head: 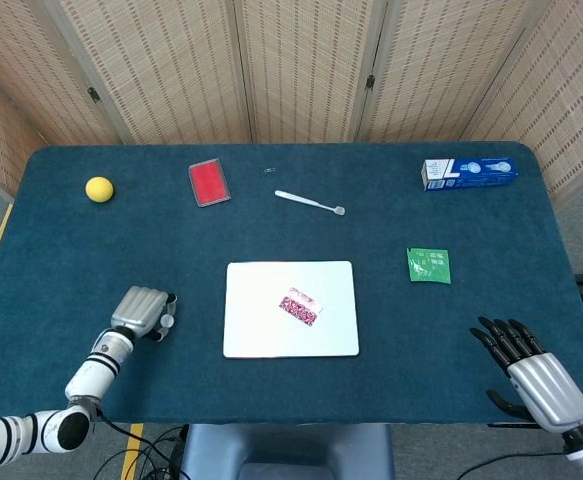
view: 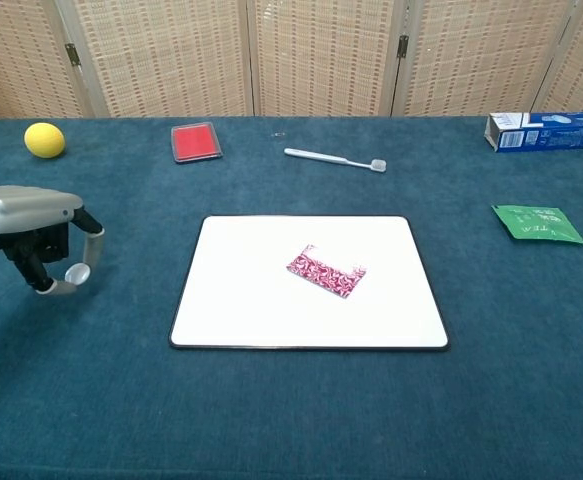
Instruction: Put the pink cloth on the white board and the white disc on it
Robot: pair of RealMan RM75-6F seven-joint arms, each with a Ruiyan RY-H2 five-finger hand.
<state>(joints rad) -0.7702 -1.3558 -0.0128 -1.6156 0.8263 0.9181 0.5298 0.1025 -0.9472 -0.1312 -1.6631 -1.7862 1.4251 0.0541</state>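
The pink patterned cloth [head: 300, 306] [view: 326, 272] lies folded on the white board [head: 261, 330] [view: 251, 300], a little right of its middle. My left hand [head: 143, 312] [view: 33, 235] hovers left of the board and pinches the small white disc [head: 168, 322] [view: 75, 272] between thumb and a finger, just above the table. My right hand [head: 526, 370] rests at the near right table edge with fingers spread and nothing in it; only the head view shows it.
A yellow ball [head: 99, 188], red flat case [head: 209, 182], white toothbrush [head: 310, 202] and blue-white box [head: 468, 172] line the far side. A green packet [head: 429, 265] lies right of the board. The blue table [head: 391, 320] has bare cloth around the board.
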